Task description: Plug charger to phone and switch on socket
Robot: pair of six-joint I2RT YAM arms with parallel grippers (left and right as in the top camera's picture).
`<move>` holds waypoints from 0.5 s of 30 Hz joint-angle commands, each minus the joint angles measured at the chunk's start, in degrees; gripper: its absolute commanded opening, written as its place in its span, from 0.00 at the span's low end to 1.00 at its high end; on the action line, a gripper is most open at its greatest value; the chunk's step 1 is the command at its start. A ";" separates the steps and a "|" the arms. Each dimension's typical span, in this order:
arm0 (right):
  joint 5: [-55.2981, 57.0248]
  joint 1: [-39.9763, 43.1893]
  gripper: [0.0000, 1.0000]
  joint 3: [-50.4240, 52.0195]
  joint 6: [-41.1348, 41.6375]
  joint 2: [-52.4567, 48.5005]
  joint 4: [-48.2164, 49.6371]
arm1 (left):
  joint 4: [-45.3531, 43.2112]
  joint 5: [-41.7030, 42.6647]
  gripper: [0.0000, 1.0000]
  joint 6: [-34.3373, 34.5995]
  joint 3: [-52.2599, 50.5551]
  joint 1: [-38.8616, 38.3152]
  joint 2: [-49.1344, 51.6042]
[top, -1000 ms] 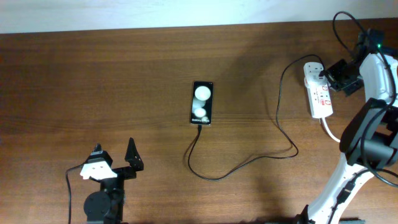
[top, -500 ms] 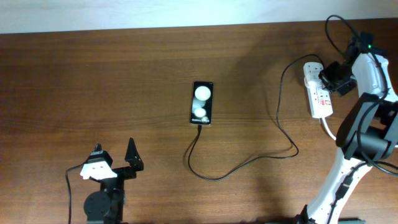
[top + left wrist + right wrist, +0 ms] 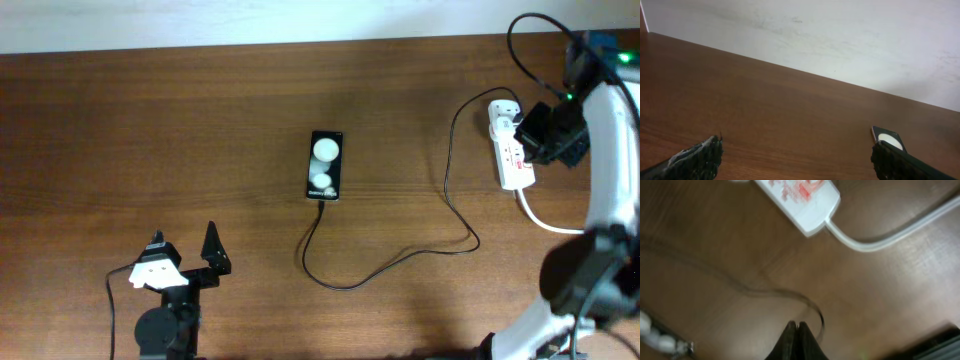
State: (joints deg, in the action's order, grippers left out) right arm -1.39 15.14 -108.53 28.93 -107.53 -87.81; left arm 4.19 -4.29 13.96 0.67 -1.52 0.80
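Black right claw [image 3: 796, 330] pinched, wrist-view only

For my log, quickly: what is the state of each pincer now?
Left pincer: open, empty.
Right pincer: closed, holding nothing.

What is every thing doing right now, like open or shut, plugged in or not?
phone: lying back up, charger cable at its end
charger cable: slack, running adapter to phone
power strip: adapter plugged in, switch unreadable
left end effector: open, empty
right end effector: shut, empty
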 commanded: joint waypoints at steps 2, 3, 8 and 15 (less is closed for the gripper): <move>-1.53 -2.67 0.04 -0.02 -2.75 11.80 -9.55 | 0.20 0.48 0.99 -0.33 -0.17 0.20 -0.46; -3.54 -3.56 0.04 0.57 -7.96 14.49 -9.55 | 0.20 0.48 0.99 -0.33 -0.17 0.20 -0.46; -3.32 -5.53 0.99 0.90 -9.20 21.35 -9.51 | 0.20 0.48 0.99 -0.33 -0.17 0.20 -0.46; -5.95 -5.42 0.99 0.92 -9.20 20.74 -9.51 | 0.17 0.46 0.99 -0.33 -0.17 0.20 -0.46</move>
State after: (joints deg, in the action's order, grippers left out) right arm -6.33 10.00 -107.77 20.32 -86.56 -96.99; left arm 4.19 -4.27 13.96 0.67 -1.52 0.73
